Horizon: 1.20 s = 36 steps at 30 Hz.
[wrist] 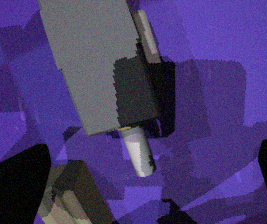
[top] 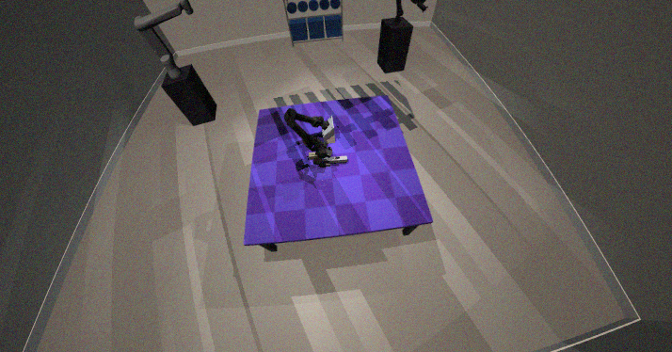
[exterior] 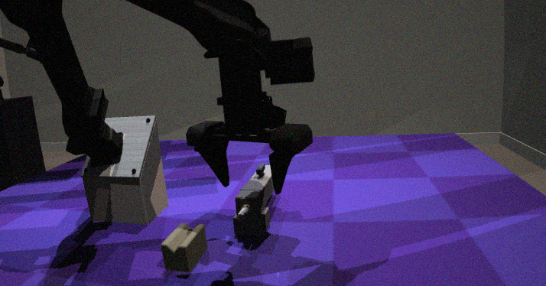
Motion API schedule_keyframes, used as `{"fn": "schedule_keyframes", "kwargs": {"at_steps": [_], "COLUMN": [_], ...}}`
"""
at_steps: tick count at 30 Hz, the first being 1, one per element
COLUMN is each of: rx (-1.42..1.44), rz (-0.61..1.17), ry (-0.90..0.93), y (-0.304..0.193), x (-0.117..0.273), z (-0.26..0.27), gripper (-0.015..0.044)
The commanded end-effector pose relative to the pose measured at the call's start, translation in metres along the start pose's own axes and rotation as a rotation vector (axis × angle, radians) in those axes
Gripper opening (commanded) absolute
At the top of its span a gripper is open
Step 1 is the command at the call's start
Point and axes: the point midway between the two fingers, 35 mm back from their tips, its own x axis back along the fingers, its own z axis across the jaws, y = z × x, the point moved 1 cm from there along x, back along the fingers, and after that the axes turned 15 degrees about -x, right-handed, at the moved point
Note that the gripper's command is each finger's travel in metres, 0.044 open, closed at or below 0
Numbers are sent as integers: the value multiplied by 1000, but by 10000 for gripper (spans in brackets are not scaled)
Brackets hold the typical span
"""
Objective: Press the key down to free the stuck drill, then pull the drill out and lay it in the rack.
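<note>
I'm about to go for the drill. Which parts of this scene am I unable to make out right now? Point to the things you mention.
- Drill (exterior: pixel 254 186) (wrist: pixel 91 65): its rear runs off the wrist view's top edge.
- Tan grooved block (exterior: pixel 184 248) (wrist: pixel 71 200): cut off by the wrist view's bottom edge, partly behind one of the jaws.
- Sloped box (exterior: pixel 131 147): lower left of its top face, hidden by the arm in the exterior view.
- Key: too small and dark in the top view.
</note>
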Motion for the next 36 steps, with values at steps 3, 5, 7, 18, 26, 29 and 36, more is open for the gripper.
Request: {"fn": "schedule_keyframes", "kwargs": {"at_steps": [3,5,7,18,26,29,36], "rx": [278,278,278,278,278,278,278], "rz": [38,38,38,38,38,38,38], "ry": [-8,-8,-8,-8,-8,-8,-8], "y": [-34,-34,-34,-34,-32,-30,-28], "x": [-17,-17,-17,-17,-27,-32,-43], "z": [-6,-6,-6,-6,-5,-5,-3], "gripper": [440,440,440,440,440,440,440]}}
